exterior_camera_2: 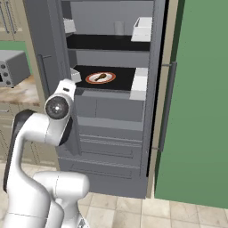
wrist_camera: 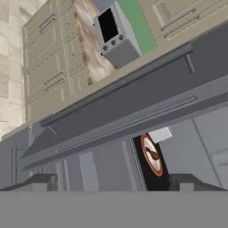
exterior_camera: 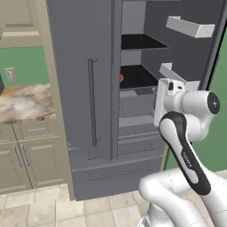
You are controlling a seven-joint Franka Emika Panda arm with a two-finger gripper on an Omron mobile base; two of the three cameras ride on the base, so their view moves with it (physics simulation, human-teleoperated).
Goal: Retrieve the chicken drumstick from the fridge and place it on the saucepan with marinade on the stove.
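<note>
Far left in the left base view there's a run of beige cabinets (exterior_camera: 22,155) under a mottled brown stone countertop (exterior_camera: 26,102), with a green wall behind. The right base view catches a boxy grey toaster oven (exterior_camera_2: 11,67) sitting on that same counter. Next over is the tall grey double-door fridge (exterior_camera: 84,88): its left door is partly open, long vertical bar handle (exterior_camera: 91,102) facing us, and the right door is swung open so you can see the dark inner shelves and the white door bins (exterior_camera: 190,26).

The chicken drumstick (exterior_camera_2: 100,77) is on the middle shelf inside the fridge, a small brownish piece lying on a round white plate with an orange-red rim (exterior_camera_2: 91,80). From the left base view you only get an orange sliver of the plate peeking past the door edge. There's a pale translucent cup (exterior_camera_2: 118,27) on the shelf above, toward the back.

The white arm is folded up in front of the open side of the fridge, and the two-finger gripper (wrist_camera: 115,181) has its dark tips spread wide with nothing between them. In the hand view the plate and drumstick sit just above the gap between the tips, well apart from them.
</note>
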